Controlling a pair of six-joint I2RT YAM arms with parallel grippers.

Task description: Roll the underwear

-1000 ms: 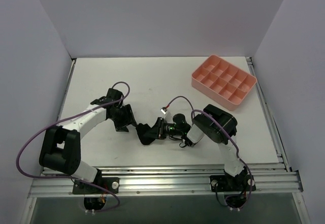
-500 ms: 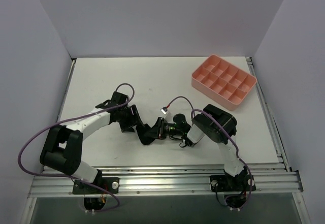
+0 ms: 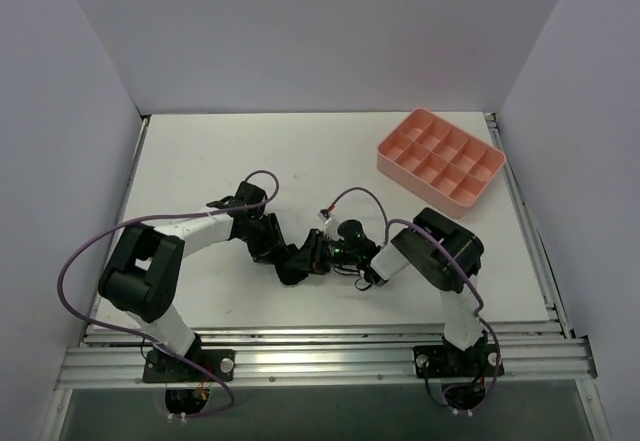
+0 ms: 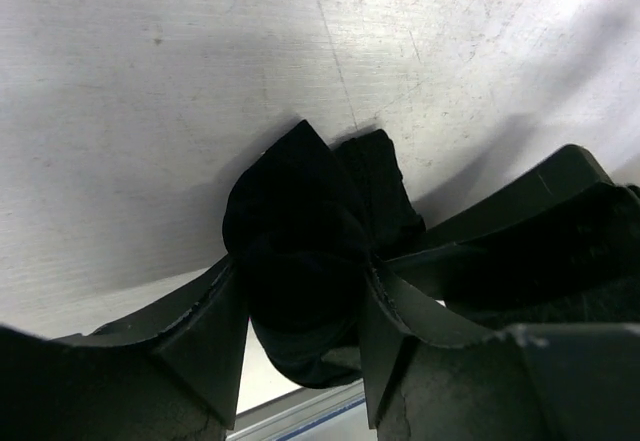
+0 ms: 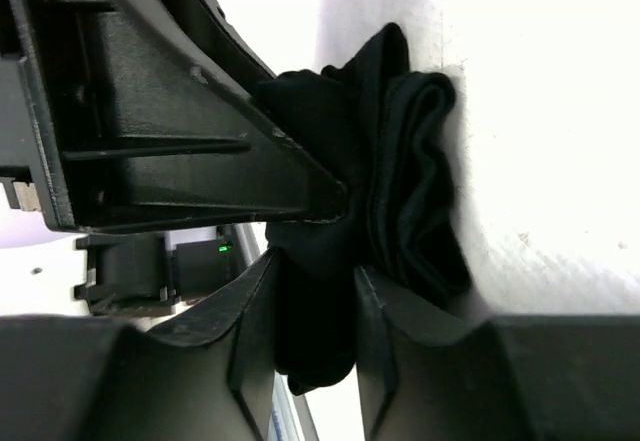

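The underwear (image 3: 290,262) is a small black bunched roll on the white table, low in the middle of the top view. My left gripper (image 3: 280,254) comes in from the left and is shut on it; in the left wrist view the black fabric (image 4: 300,231) fills the gap between both fingers. My right gripper (image 3: 305,259) comes in from the right and is starting to let go of the same roll; in the right wrist view the folded fabric (image 5: 410,191) sits between its fingers, with the left gripper's body close behind.
A pink compartment tray (image 3: 441,157) stands at the back right of the table. A metal rail (image 3: 320,346) runs along the near edge. Purple cables loop off both arms. White walls close in the left, back and right sides.
My left gripper has moved right and toward the near edge, closing in on the underwear held by the right gripper. The right gripper has barely moved.
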